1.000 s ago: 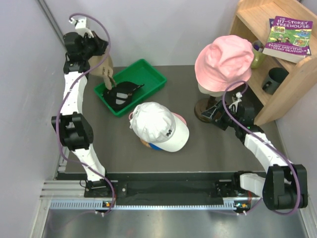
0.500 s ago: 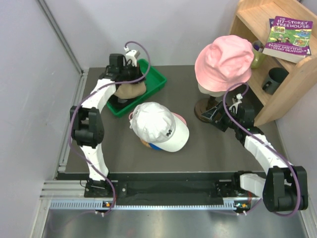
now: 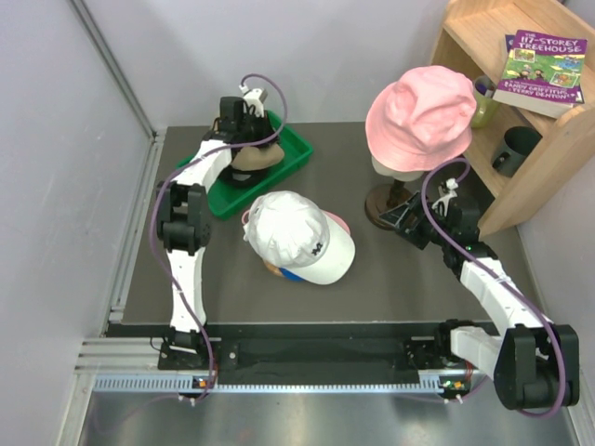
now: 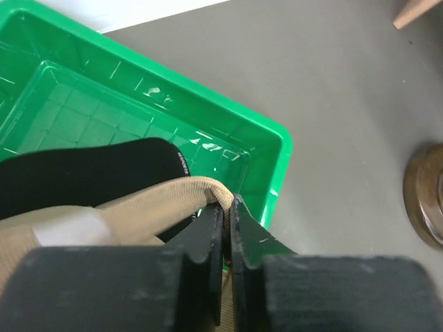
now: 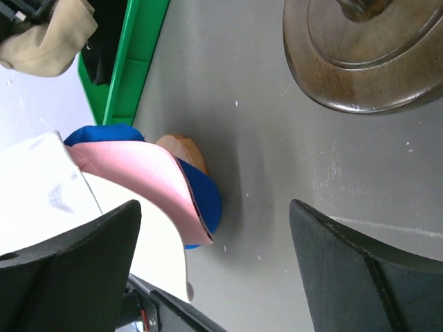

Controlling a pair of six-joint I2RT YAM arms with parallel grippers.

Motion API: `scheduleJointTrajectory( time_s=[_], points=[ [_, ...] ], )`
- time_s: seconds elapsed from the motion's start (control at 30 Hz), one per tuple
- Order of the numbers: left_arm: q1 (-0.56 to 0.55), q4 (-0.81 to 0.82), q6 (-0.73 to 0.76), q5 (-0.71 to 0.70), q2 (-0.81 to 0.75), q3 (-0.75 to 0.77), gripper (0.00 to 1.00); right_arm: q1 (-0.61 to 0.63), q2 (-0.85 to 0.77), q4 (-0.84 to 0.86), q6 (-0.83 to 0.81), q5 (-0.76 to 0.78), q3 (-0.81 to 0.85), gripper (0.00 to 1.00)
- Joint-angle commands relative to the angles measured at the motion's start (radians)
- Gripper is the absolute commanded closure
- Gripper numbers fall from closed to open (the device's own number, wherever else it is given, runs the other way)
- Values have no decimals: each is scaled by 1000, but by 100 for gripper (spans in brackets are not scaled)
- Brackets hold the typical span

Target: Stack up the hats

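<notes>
Top external: your left gripper (image 3: 244, 141) holds the tan cap (image 3: 253, 160) up over the green tray (image 3: 290, 139). The white cap (image 3: 293, 232) tops a pile just in front of the tray. Your right gripper (image 3: 402, 216) sits well to the tray's right.

Left wrist: jaws pinched together on the tan cap's edge. The black cap (image 4: 83, 173) lies inside the tray.

Right wrist: fingers spread wide, holding nothing. The pink cap (image 5: 138, 173) and blue cap (image 5: 204, 194) sit under the white one, near the tray's wall.

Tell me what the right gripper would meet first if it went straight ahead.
Most likely the bare table, in the gap between the stacked pink hat and the wooden stand base; depth is hard to judge.
</notes>
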Motion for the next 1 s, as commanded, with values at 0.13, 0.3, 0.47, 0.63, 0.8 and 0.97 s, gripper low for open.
scheduleJointTrajectory(
  time_s=[0.13, 0.3, 0.47, 0.63, 0.8, 0.97],
  points=[
    [-21, 134, -171, -43, -28, 124, 28, -13, 66, 26, -5, 6, 48, 13],
    [-13, 128, -183, -26, -159, 113, 11, -11, 109, 49, -8, -3, 66, 13],
    [43, 41, -237, 33, -268, 60, 6, -11, 140, 78, -2, -18, 63, 13],
    [95, -48, -165, 71, -364, -72, 10, -8, 141, 83, -6, -28, 57, 13],
    [103, 30, -171, 69, -515, -294, 34, -5, 106, 89, 0, -34, 22, 13],
    [105, 157, -193, 2, -651, -396, 61, -5, 71, 84, 0, -40, -6, 13]
  ],
)
